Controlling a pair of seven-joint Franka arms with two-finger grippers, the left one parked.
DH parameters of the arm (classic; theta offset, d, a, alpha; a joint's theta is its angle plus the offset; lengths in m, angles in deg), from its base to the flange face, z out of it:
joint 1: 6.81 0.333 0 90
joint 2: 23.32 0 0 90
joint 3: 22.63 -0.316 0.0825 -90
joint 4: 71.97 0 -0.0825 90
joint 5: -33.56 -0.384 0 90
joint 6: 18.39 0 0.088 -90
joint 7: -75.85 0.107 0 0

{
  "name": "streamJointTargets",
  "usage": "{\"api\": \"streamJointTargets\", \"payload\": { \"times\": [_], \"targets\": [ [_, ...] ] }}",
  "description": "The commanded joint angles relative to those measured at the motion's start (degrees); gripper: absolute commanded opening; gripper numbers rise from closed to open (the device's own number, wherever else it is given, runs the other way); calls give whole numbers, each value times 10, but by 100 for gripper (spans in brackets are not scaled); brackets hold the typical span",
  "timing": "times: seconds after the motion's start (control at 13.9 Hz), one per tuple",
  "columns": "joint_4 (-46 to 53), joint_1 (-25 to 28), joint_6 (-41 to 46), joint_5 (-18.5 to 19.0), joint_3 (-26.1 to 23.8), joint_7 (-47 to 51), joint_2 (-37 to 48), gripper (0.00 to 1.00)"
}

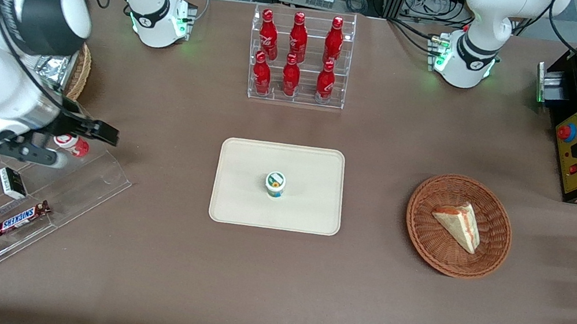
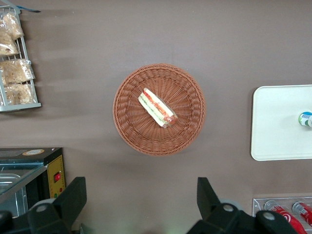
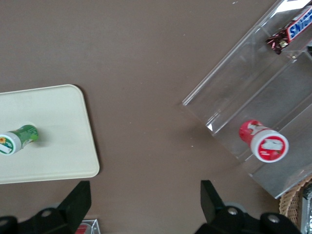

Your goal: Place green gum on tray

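Note:
The green gum [image 1: 275, 183] stands upright on the middle of the beige tray [image 1: 242, 195]. It has a green-rimmed white lid. In the right wrist view the gum [image 3: 18, 139] and the tray [image 3: 53, 136] both show. The left wrist view also shows the gum [image 2: 306, 118] at the picture's edge. My right gripper [image 1: 85, 148] is open and empty. It hangs well away from the tray, toward the working arm's end of the table, above the clear acrylic stand [image 1: 98, 177]. In the right wrist view the gripper [image 3: 145, 197] has bare table between its fingers.
A red-lidded gum bottle [image 3: 263, 141] lies on the acrylic stand, with Snickers bars [image 1: 21, 217] and small dark boxes [image 1: 12, 182]. A clear rack of red bottles [image 1: 297, 58] stands farther from the camera than the tray. A wicker basket [image 1: 429, 232] holds a sandwich.

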Motion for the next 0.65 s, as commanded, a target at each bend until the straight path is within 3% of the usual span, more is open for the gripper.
{"api": "streamJointTargets", "payload": {
  "times": [0.0, 0.14, 0.58],
  "targets": [
    [-34, -36, 35, 7, -15, -37, 51, 100],
    [-33, -43, 63, 27, -14, -44, 71, 100],
    [-26, -62, 132, 34, -8, -43, 108, 100]
  ]
}}
